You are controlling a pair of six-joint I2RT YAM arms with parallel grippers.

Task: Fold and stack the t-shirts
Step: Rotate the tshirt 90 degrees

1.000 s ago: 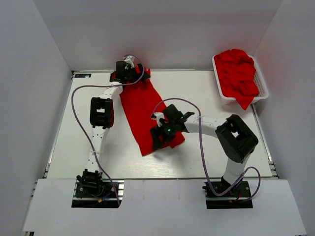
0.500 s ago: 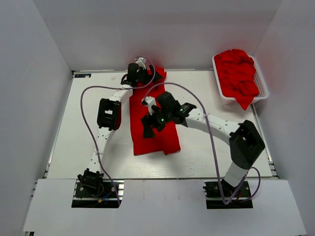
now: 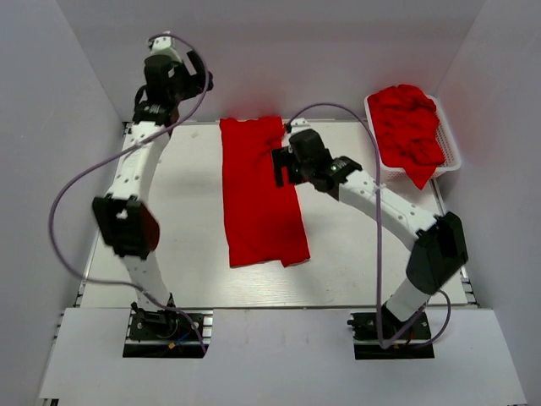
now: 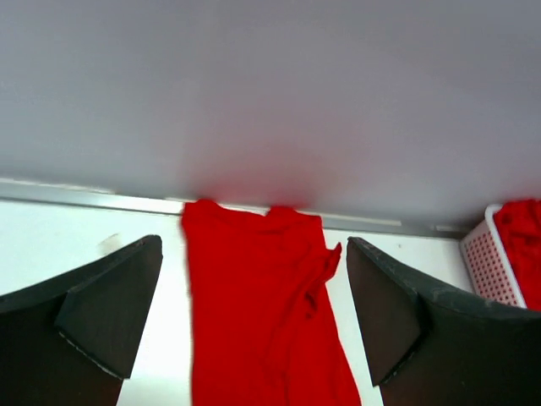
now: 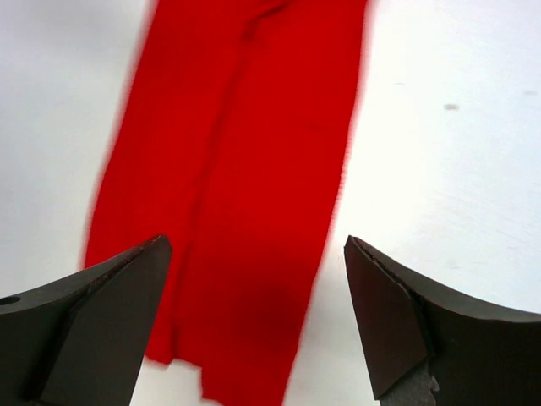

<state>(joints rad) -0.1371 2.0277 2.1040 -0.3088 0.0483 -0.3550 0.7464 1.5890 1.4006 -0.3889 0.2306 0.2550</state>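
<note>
One red t-shirt (image 3: 258, 194) lies on the white table as a long narrow strip, running from the back edge toward the front. My left gripper (image 3: 196, 81) is raised high near the back wall, left of the strip's far end. In the left wrist view it (image 4: 254, 245) is open and empty, with the t-shirt (image 4: 262, 321) far below. My right gripper (image 3: 283, 165) hovers above the strip's right edge in its far half. It (image 5: 255, 243) is open too, with nothing between its fingers and the t-shirt (image 5: 245, 169) beneath. Other red t-shirts (image 3: 410, 123) are piled in the basket.
A white slotted basket (image 3: 450, 144) stands at the back right corner of the table, with one shirt hanging over its front rim. It shows in the left wrist view as well, the basket (image 4: 486, 262) at the right edge. Grey walls enclose the table on three sides.
The left gripper let go of the shirt's far end and rose toward the back wall. The right arm swung from the shirt's near part to its far half. The shirt now lies straight.
</note>
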